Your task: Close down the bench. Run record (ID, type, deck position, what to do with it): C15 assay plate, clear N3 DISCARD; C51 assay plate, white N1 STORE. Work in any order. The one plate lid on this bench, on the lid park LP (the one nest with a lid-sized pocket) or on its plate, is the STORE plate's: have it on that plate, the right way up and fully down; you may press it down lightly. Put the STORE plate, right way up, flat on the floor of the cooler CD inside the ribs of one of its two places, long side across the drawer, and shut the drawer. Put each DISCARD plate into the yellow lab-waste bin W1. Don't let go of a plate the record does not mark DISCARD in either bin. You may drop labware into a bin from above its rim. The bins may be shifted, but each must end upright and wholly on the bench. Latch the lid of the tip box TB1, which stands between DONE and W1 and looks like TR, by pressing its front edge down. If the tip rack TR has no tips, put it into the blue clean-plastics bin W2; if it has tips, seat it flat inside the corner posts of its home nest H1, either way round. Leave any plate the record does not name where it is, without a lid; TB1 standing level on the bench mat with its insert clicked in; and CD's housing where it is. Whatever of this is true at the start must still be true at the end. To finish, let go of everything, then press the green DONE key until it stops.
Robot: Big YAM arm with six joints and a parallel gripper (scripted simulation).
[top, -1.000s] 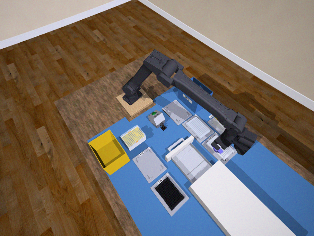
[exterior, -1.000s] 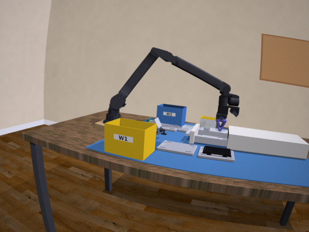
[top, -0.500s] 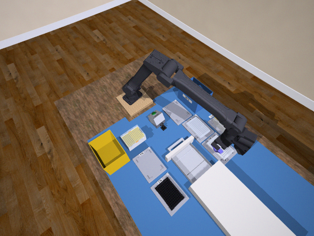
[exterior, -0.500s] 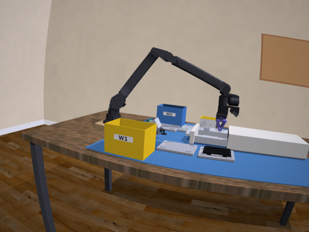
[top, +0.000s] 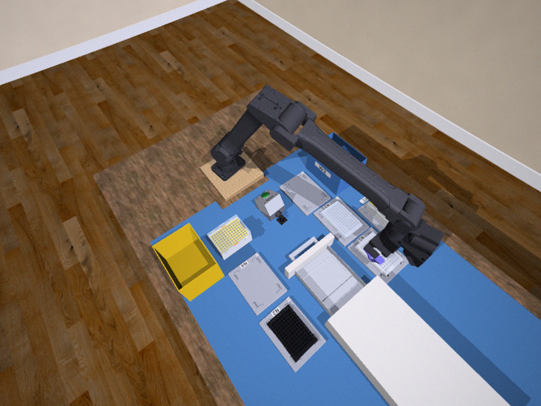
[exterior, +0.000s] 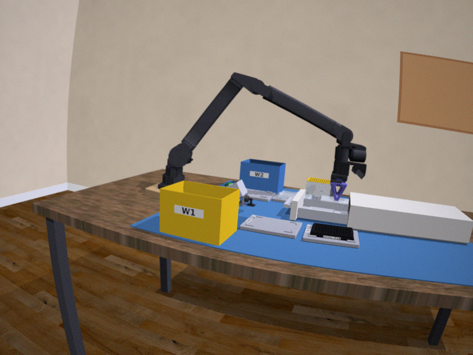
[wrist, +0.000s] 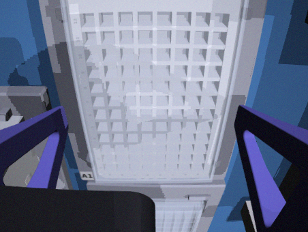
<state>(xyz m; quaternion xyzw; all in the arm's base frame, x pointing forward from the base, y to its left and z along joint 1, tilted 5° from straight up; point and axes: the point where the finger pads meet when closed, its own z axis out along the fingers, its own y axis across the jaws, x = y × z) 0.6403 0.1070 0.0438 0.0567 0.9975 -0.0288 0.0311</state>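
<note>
End effector (wrist: 151, 143) spread wide, nothing between its purple fingers, poised directly above the white assay plate (wrist: 151, 84) seated in nest N1 (top: 359, 246). Left of the end effector: open cooler drawer (top: 325, 273). Further left on the worktop (exterior: 114, 225): clear assay plate (top: 342, 217) on N3, then yellow bin W1 (exterior: 190, 223) well apart.

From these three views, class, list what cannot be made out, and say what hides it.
- Yellow-tipped rack: top view, arm covers it.
- Blue plastics bin W2: top view, inside hidden by arm.
- White lidded plate: exterior view, drawer blocks it.
- Open end effector: wrist view, finger bases cut off.
</note>
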